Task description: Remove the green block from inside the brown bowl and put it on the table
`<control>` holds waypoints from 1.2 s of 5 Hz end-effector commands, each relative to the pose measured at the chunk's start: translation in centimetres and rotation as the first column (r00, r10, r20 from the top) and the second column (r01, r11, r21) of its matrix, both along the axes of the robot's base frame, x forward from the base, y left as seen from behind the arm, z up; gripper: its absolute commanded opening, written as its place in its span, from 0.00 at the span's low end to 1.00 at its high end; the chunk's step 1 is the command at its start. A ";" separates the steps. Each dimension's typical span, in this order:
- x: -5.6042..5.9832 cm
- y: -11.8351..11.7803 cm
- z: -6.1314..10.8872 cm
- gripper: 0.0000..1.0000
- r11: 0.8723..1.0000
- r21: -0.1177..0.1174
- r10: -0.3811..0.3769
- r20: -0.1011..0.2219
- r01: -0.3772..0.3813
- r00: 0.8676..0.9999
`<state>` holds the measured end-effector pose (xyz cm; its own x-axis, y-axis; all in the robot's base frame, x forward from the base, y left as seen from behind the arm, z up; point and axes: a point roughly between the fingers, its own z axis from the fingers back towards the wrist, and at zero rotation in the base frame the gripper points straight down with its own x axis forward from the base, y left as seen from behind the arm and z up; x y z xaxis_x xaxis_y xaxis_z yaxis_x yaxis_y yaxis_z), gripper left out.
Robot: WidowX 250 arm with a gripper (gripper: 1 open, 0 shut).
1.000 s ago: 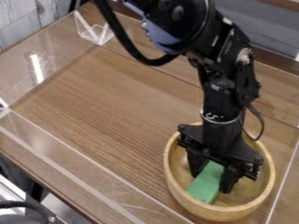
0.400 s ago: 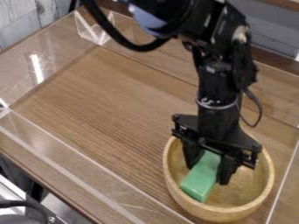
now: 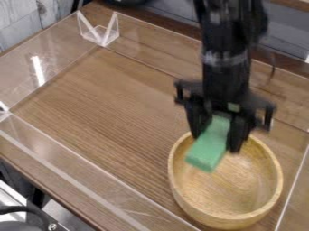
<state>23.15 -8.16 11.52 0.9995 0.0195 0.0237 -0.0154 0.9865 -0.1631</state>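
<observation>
The green block (image 3: 209,149) hangs tilted in the air, lifted above the brown bowl (image 3: 229,193), which sits on the table (image 3: 108,99) at the front right. My gripper (image 3: 219,133) points straight down and is shut on the block's upper end; its dark fingers (image 3: 238,128) are blurred by motion. The block's lower end still overlaps the bowl's inside, toward its back left, in this view. The inside of the bowl shows only bare tan wood.
Low clear plastic walls (image 3: 49,153) edge the tabletop at the left and front. A clear folded plastic piece (image 3: 97,29) stands at the back left. Bare wood-grain surface stretches to the left of the bowl.
The gripper has risen with the green block held in it; the block has left the bottom of the bowl and now hangs above it.
</observation>
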 end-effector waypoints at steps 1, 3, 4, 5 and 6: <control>2.1 3.2 6.1 0.00 0.996 0.001 0.087 0.091 -0.087 0.992; 2.2 9.2 7.1 0.00 0.995 0.018 0.100 0.129 -0.103 0.987; 1.3 10.7 5.5 0.00 0.996 0.023 0.088 0.129 -0.091 0.988; 1.0 10.8 3.7 0.00 0.997 0.033 0.058 0.131 -0.063 0.990; 0.6 10.0 2.0 0.00 0.999 0.042 0.028 0.134 -0.034 0.991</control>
